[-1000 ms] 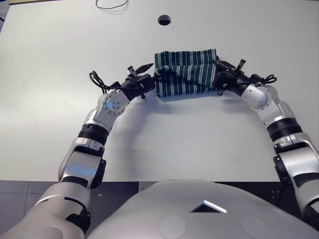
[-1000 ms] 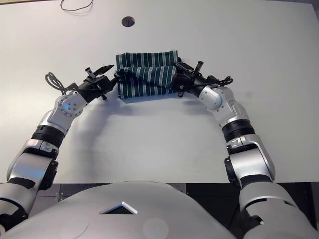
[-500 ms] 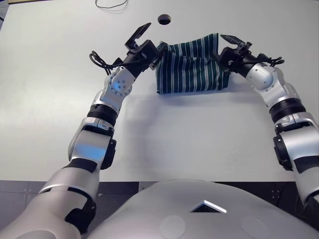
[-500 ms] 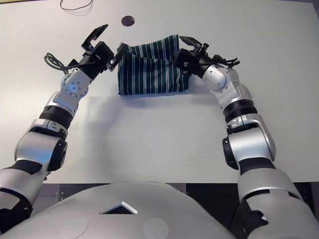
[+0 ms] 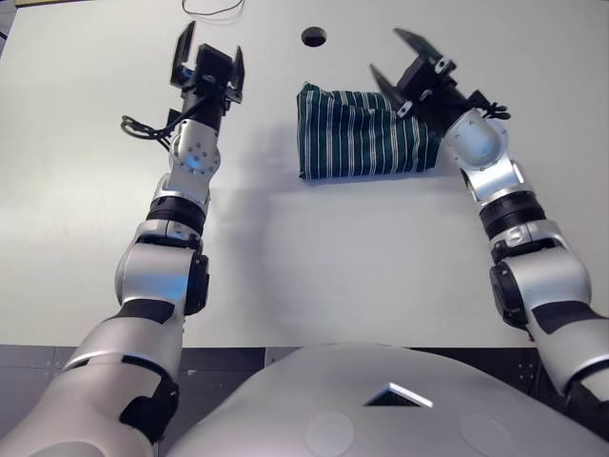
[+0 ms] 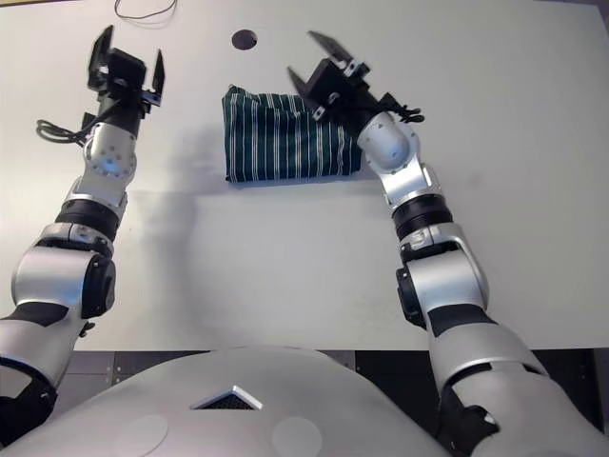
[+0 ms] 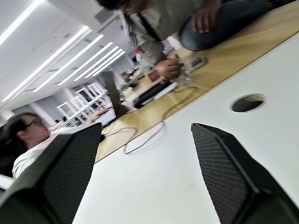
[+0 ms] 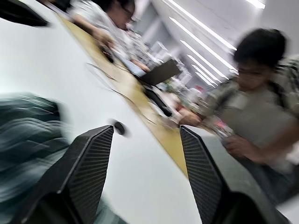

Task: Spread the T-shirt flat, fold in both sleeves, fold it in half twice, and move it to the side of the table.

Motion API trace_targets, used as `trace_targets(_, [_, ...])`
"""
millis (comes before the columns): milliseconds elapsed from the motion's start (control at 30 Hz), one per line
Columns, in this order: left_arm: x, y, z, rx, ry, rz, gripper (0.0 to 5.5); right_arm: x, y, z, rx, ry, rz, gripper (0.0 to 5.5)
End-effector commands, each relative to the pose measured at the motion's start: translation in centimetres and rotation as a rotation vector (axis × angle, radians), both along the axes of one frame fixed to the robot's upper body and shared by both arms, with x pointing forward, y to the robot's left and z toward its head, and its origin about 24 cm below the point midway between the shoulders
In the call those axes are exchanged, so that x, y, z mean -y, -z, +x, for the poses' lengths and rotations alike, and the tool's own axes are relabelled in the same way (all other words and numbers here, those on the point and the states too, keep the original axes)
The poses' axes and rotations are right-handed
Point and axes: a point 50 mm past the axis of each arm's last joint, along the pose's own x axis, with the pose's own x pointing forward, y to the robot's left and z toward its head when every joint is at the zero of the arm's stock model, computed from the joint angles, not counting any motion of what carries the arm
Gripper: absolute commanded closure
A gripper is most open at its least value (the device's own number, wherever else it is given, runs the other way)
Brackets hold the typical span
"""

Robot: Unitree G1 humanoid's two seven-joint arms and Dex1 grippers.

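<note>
The green T-shirt with white stripes lies folded into a small rectangle on the white table, toward the far middle. My left gripper is raised well to the left of the shirt, open and empty; its fingers frame bare table in the left wrist view. My right gripper hovers above the shirt's far right corner, open and holding nothing. In the right wrist view the striped cloth shows blurred beside the spread fingers.
A round cable hole sits in the table just beyond the shirt. A dark cable loop lies at the far edge. A wooden desk with people at it stands beyond the table.
Both grippers let go of the shirt and rose away from it, the left swinging far to the left. The shirt dropped flat as a folded rectangle.
</note>
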Motion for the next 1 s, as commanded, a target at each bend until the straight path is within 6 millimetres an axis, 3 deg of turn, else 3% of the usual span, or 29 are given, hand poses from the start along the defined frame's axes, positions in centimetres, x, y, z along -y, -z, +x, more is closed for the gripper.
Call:
trace_targets(33, [-0.4,0.1,-1.9,0.097,-0.024,-0.090,1.96,-1.5,3.5,-0.7,-0.282,-0.057,-0.019,2.87])
trace_targets(133, [0.9,0.2,-3.7,0.147,0.018,-0.160,1.96,-0.8,5.2,1.0,-0.507,0.147,0.050,2.87])
trace_targets(233, [0.9,-0.5,-4.7,0.178,0.007,-0.213,1.96,0.3,6.2,1.6,-0.703,0.327,0.183,2.87])
trace_targets(333, [0.8,-1.8,-5.4,0.226,-0.004,-0.276,1.96,3.0,7.4,1.8,-0.812,0.606,0.253,2.87])
trace_targets(367, [0.9,-2.0,-5.6,0.229,-0.004,-0.296,1.96,4.3,7.5,1.8,-0.817,0.711,0.290,2.87])
trace_targets(467, [1.1,-2.1,-6.0,0.220,-0.010,-0.343,1.96,11.0,7.9,1.0,-0.785,1.132,0.441,2.87])
trace_targets(633, [1.2,-1.5,-6.7,0.201,-0.031,-0.369,1.96,21.9,8.1,-3.9,-0.678,1.719,0.658,2.87])
trace_targets(733, [1.3,-1.3,-7.0,0.200,-0.043,-0.384,1.96,25.0,7.7,-5.9,-0.606,1.913,0.752,2.87])
trace_targets(833, [1.5,-1.0,-7.2,0.192,-0.053,-0.390,1.96,25.7,7.0,-5.9,-0.542,1.965,0.837,2.87])
trace_targets(900, [1.8,-0.9,-7.0,0.192,-0.052,-0.390,1.96,25.9,5.3,-4.7,-0.421,1.895,0.933,2.87])
trace_targets(967, [2.6,-1.1,-7.1,0.232,-0.043,-0.418,1.96,24.2,1.5,-1.9,-0.122,1.593,0.946,2.87])
trace_targets(1000, [3.2,-1.2,-7.3,0.258,-0.044,-0.432,1.96,21.3,-0.5,-0.5,0.037,1.363,0.897,2.87])
